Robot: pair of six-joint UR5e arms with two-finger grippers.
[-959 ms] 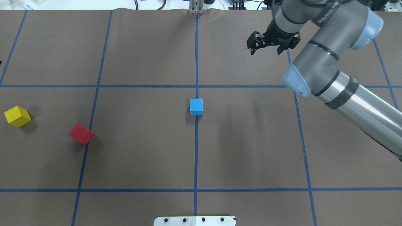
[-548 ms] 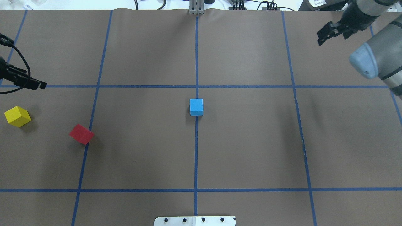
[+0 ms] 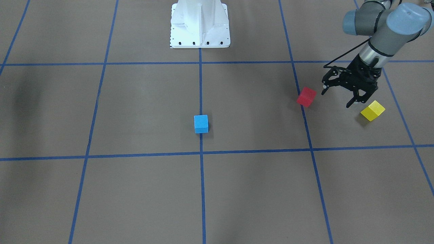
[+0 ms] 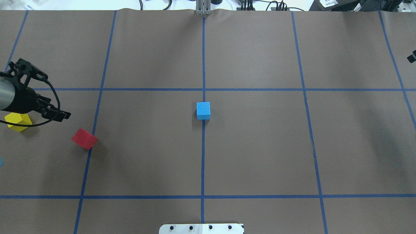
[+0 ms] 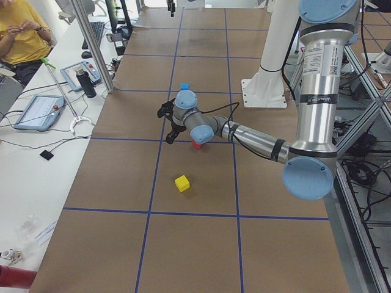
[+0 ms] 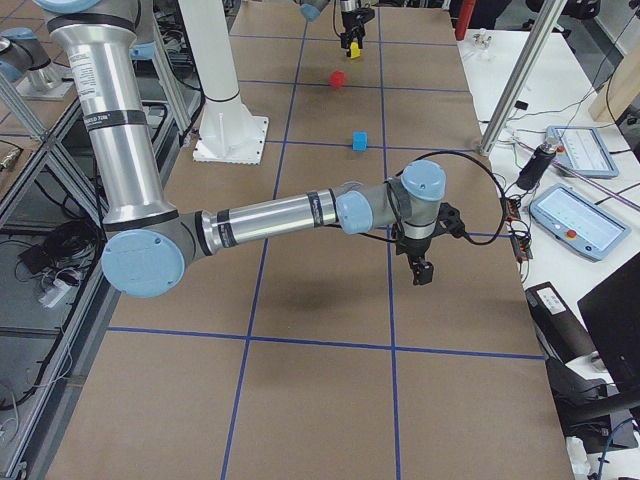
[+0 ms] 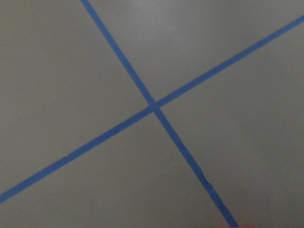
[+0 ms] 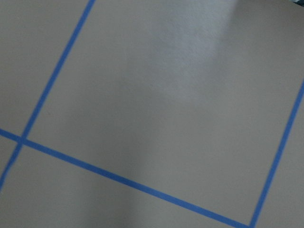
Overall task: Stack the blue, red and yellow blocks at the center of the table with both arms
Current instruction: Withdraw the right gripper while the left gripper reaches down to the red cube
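The light blue block [image 4: 203, 110] [image 3: 201, 123] sits alone at the middle of the table [image 4: 260, 146], on the centre tape line. At the left lie the red block [image 4: 84, 138] [image 3: 306, 96] and the yellow block [image 4: 18, 122] [image 3: 372, 110], both turned askew. My left gripper [image 3: 336, 98] [image 5: 165, 127] hangs open and empty above the gap between those two, partly covering the yellow one from overhead. My right gripper [image 6: 421, 268] is far off to the right over bare table. Only a black tip [image 4: 412, 58] of it shows overhead, so I cannot tell its state.
The white bolted pedestal [image 3: 200, 23] [image 4: 201, 228] stands at the robot's edge of the table. A side bench with tablets [image 5: 36, 110] and metal posts [image 5: 91, 49] runs along the far edge. A seated person in a yellow shirt [image 5: 21, 36] is there.
The left gripper has come in from the left edge and moved nearer and rightward, now over the yellow and red blocks. The right arm has pulled back almost out of the overhead view.
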